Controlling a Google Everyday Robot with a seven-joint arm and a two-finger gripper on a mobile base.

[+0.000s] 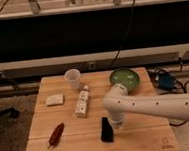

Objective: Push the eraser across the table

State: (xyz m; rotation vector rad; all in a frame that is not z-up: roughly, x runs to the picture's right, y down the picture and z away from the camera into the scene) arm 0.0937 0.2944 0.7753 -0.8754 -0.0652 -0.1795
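Observation:
The eraser (pixel 107 129) is a small flat black block lying on the light wooden table (pixel 144 140), near the front middle. My gripper (pixel 115 122) hangs from the white arm that reaches in from the right, and it is right beside the eraser's right edge, touching or nearly touching it. The eraser lies lengthwise front to back, slightly tilted.
A red pepper-like item (pixel 56 135) lies front left. A whitish pad (pixel 54 99) lies at the left. A white bottle (pixel 82 102) lies on its side mid-table. A white cup (pixel 73 79) and a green bowl (pixel 124 78) stand at the back. A small dark mark (pixel 167 145) is near the front right corner.

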